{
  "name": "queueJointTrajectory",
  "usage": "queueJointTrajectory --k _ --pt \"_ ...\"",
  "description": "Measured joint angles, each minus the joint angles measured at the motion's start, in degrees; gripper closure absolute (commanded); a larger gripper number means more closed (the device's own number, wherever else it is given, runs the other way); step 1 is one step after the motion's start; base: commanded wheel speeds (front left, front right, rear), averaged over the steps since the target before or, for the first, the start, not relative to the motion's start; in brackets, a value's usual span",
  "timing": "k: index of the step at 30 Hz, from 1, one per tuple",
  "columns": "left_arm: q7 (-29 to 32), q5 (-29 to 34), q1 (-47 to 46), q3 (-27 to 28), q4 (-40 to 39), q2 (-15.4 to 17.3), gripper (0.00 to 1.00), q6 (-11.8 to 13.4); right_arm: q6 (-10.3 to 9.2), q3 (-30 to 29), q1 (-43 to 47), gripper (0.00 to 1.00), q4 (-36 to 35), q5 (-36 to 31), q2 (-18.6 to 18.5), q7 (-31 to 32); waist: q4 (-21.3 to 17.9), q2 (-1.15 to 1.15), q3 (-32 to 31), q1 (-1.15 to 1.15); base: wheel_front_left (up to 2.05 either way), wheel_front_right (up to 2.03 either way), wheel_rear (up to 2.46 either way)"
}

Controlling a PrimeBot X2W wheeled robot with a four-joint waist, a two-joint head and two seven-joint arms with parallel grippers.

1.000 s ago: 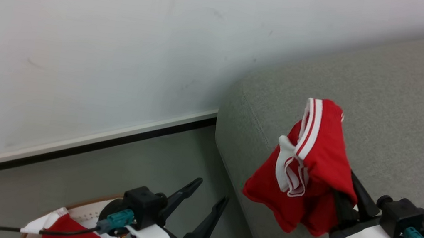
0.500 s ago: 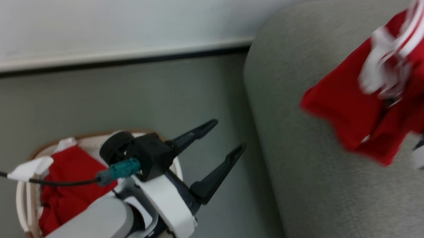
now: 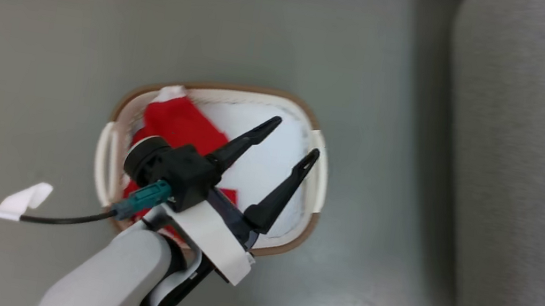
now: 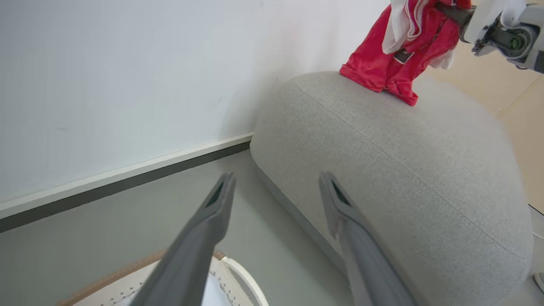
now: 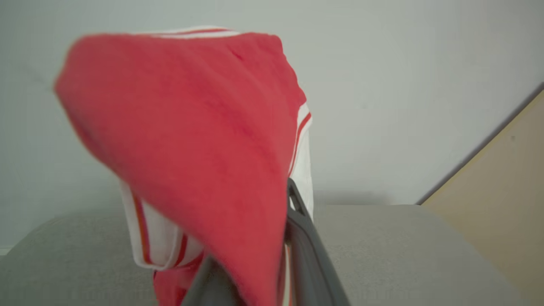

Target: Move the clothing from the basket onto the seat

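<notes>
Over seat (image 4: pixel 382 170), red clothing (image 4: pixel 374 63) in right jaws, its dark label (image 4: pixel 403 55) unreadable

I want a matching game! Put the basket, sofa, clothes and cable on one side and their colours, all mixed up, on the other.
Things:
1. basket
2. sofa
3. clothes
4. cable

Colours:
A. black
B. red with white stripes
C. grey
D. cream with a brown rim

Pairs: 1-D, 2-C, 3-B, 4-A
</notes>
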Motion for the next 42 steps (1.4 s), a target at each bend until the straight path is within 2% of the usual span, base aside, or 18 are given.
queueJointTrajectory --k 2,3,4,9,12,16,22,29,32,36,42 --pt "-0.62 -0.38 0.65 0.48 0.55 0.11 0.00 0.22 0.00 -5.02 0.86 0.97 2.96 -2.72 0.32 -0.12 1.73 0.00 1.05 0.00 0.00 0.00 0.00" --pt "-0.98 -0.45 1.02 0.66 0.82 0.20 0.00 0.40 0.00 -7.38 1.70 0.61 4.15 -4.05 1.01 -0.49 2.43 0.00 1.42 0.00 0.00 0.00 0.00" --pt "-1.31 -0.55 1.35 0.78 1.10 0.22 0.00 0.43 0.00 -9.69 2.80 0.00 5.30 -5.10 1.96 -1.15 3.04 0.00 1.66 0.00 0.00 0.00 0.00" --pt "-2.24 -1.70 3.25 1.09 2.15 0.22 0.00 1.30 0.01 -16.67 6.58 0.00 6.58 -11.49 6.97 -5.88 3.79 0.00 0.12 -0.01 0.00 0.00 0.00" --pt "-2.64 -3.21 4.35 1.71 2.78 0.18 0.00 1.41 0.01 -16.19 9.20 0.00 4.95 -14.67 9.76 -7.68 3.25 0.00 -2.17 -0.02 0.00 0.00 0.00" --pt "-3.82 -4.36 6.51 3.08 3.83 0.86 0.00 2.00 0.01 -13.32 14.57 0.00 2.63 -15.32 14.63 -8.24 2.30 0.00 -5.79 -0.02 0.00 0.00 0.00" --pt "-7.14 -7.33 11.26 6.59 5.76 1.35 0.00 3.75 0.01 -6.10 25.81 0.00 -9.73 -9.48 20.95 -8.49 0.89 0.00 -12.16 -0.03 0.00 0.00 0.00" --pt "-9.39 -7.78 18.13 12.89 8.31 0.93 0.00 6.06 0.00 2.11 44.16 0.00 -24.10 -1.90 24.18 -8.50 0.55 0.00 -20.46 -0.04 0.00 0.00 0.00" --pt "-9.48 -5.47 21.52 17.81 8.31 0.43 0.00 6.65 0.01 5.89 50.52 0.00 -29.21 0.19 24.82 -8.50 0.93 0.00 -23.84 -0.04 0.00 0.00 0.00" --pt "-9.51 -1.62 27.36 23.86 8.90 -1.02 0.00 6.27 0.00 10.06 57.21 0.00 -33.51 3.39 25.14 -8.60 1.64 0.00 -27.75 -0.04 0.00 0.00 0.00" --pt "-9.51 4.19 35.24 29.53 10.09 -4.13 0.00 3.61 0.00 15.06 64.81 0.00 -33.78 8.15 25.44 -8.60 2.64 0.00 -32.68 -0.05 0.00 0.00 0.00"
